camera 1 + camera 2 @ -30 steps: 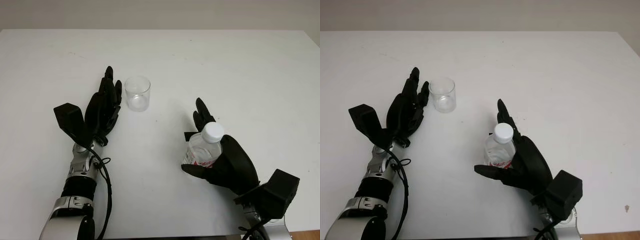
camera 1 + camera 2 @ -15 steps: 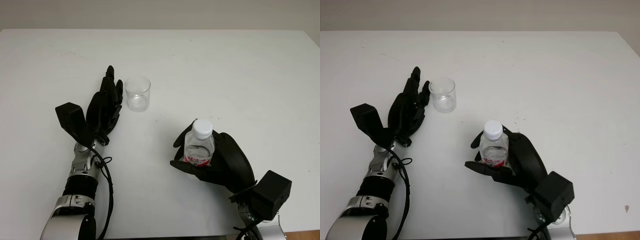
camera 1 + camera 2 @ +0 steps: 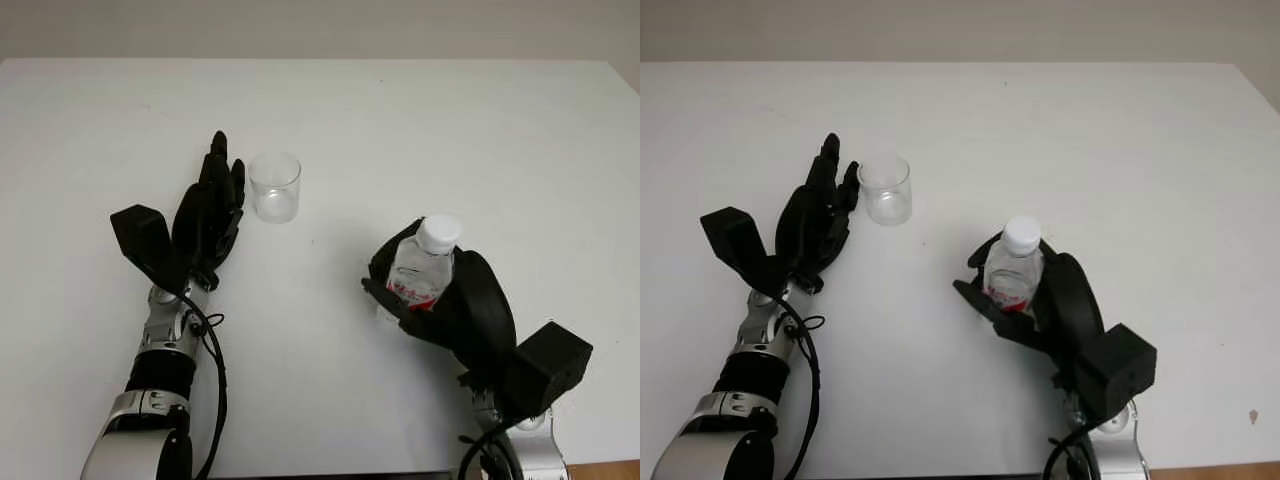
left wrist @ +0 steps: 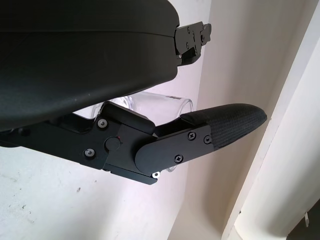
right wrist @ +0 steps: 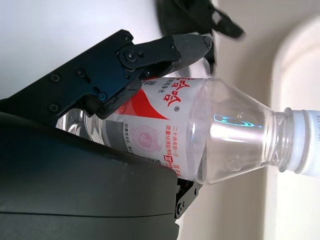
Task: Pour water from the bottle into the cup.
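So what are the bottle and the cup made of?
The bottle in the right hand looks like thin clear plastic, glossy, with a white cap and red printed label. The cup by the open left hand is see-through: glass or hard plastic, can't tell which.

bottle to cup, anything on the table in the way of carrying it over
Nothing visible does. The right hand grips the bottle, white cap still on, and bare table lies between it and the cup. The open left hand sits beside the cup on its far side from the bottle.
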Controlling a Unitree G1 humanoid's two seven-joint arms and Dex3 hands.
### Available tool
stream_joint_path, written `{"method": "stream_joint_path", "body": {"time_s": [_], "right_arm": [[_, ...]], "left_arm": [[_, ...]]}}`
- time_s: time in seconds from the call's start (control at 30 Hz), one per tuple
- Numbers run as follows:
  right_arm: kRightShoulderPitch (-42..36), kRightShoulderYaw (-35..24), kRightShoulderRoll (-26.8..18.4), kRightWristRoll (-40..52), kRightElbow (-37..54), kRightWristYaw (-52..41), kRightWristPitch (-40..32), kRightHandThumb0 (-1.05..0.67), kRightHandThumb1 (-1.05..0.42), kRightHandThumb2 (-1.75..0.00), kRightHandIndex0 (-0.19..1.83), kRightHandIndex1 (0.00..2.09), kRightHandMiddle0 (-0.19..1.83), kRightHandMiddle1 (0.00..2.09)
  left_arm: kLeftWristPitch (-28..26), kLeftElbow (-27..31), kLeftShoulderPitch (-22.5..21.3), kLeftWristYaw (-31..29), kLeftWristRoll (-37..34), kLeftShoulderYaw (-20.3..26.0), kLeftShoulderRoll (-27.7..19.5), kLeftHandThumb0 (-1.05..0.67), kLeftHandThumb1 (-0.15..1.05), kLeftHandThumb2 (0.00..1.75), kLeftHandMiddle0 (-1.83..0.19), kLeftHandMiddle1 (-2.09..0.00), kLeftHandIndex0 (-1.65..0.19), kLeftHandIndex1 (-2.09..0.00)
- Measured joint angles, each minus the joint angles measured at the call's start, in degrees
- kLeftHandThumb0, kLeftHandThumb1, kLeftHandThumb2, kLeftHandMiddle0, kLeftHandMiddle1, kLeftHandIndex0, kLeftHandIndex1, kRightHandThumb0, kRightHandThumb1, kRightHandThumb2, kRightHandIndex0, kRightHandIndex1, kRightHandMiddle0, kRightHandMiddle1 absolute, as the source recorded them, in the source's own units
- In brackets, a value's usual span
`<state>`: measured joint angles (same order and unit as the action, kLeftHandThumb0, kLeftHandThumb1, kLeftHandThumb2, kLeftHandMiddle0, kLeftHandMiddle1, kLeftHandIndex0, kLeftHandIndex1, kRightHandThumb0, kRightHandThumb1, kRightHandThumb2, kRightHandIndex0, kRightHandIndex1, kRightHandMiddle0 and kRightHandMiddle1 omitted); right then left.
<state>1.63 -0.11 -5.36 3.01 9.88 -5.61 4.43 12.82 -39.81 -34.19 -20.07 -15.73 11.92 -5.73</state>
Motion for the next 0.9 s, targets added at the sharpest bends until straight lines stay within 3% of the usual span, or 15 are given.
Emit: {"method": "stream_joint_path", "body": {"time_s": [0.1,0.37,0.67,0.83,0.9], "right_arm": [[7.5,-1.3,-0.9,-3.5,-3.3,2.8,-1.3,-0.37,-1.05,-0.53,1.83,2.09,1.69,2.09],[25.4,-2.5,-6.9,-11.8,-16.5,5.9,-5.7,-0.38,-1.05,-0.43,1.34,2.09,1.06,2.09],[38.1,0.5,-10.9,-18.5,-37.7,8.0,-1.6,-0.37,-1.05,-0.39,1.37,2.09,1.13,2.09],[43.9,2.6,-11.7,-21.1,-45.4,8.4,-1.9,-0.38,-1.05,-0.39,1.29,2.09,1.03,2.09],[46.3,3.4,-11.9,-22.2,-47.7,8.8,-2.9,-0.39,-1.05,-0.37,1.24,2.09,0.86,2.09]], "left_arm": [[0.0,-0.1,-0.1,0.0,0.0,0.0,0.0,-0.86,1.05,0.72,0.15,-0.06,0.18,-0.02],[-0.1,0.4,-0.3,0.2,0.0,0.0,0.1,-0.84,1.05,0.74,0.16,-0.05,0.19,-0.02],[-0.1,1.6,-0.3,1.1,0.1,-0.1,0.1,-0.83,1.05,0.74,0.15,-0.06,0.18,-0.03],[-0.1,1.8,-0.4,1.1,0.1,-0.1,0.1,-0.85,1.05,0.73,0.16,-0.05,0.19,-0.03],[-0.1,1.8,-0.4,1.3,0.1,-0.1,0.1,-0.85,1.05,0.72,0.15,-0.06,0.18,-0.03]]}}
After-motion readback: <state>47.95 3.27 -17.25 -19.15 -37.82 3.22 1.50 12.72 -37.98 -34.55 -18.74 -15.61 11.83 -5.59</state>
